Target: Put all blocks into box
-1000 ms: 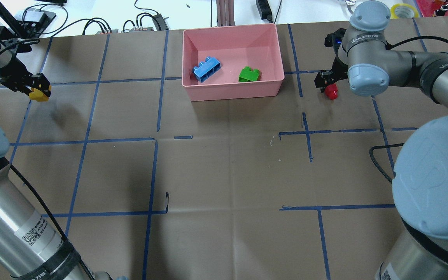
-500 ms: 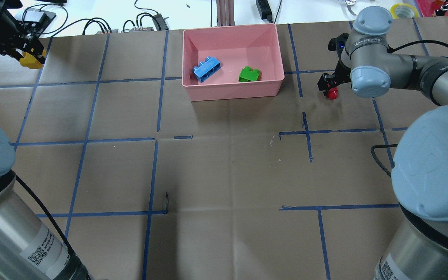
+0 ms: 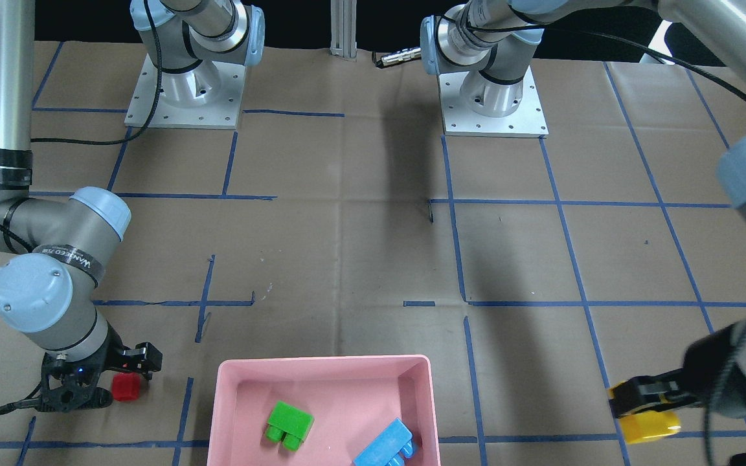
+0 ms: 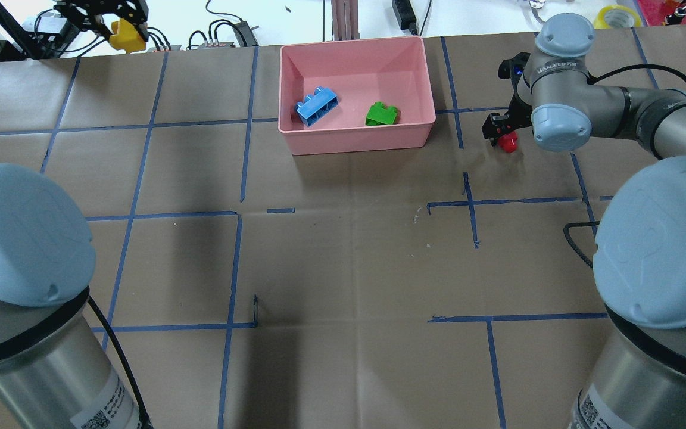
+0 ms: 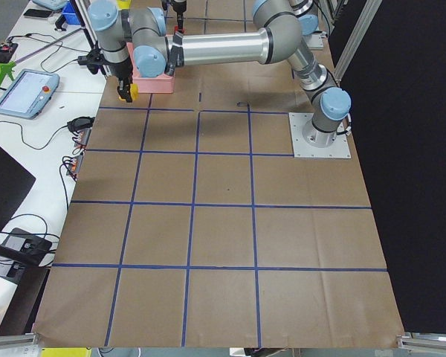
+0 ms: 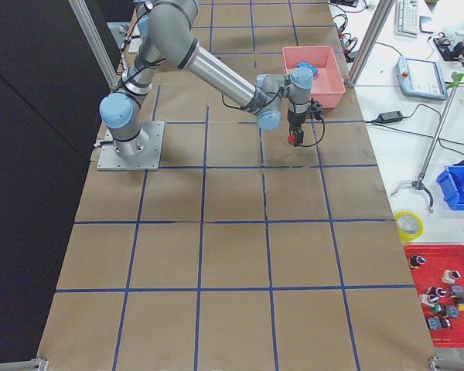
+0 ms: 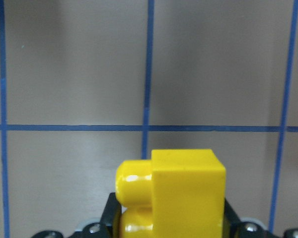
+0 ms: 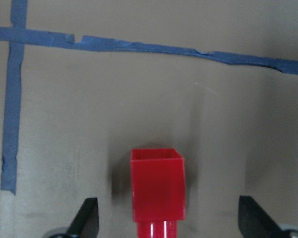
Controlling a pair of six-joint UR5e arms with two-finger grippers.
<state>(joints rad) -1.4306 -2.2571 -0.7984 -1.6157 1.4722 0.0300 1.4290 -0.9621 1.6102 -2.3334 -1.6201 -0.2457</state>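
The pink box (image 4: 358,142) stands at the table's far middle and holds the blue block (image 4: 317,106) and the green block (image 4: 382,113); it also shows in the front-facing view (image 3: 321,364). My left gripper (image 4: 124,34) is shut on the yellow block (image 7: 181,191) and holds it in the air at the far edge, left of the box. The red block (image 4: 508,142) lies on the table right of the box. My right gripper (image 4: 502,136) is open and low around it, and the wrist view shows its fingers (image 8: 87,220) wide apart on either side of the red block (image 8: 156,186).
Cables and small devices (image 4: 224,30) lie past the table's far edge. A yellow tape roll (image 4: 617,15) sits at the far right. Blue tape lines grid the brown table cover.
My left gripper has carried the yellow block up, away toward the far edge, then right toward the box. The right gripper has stayed at the red block with little movement.
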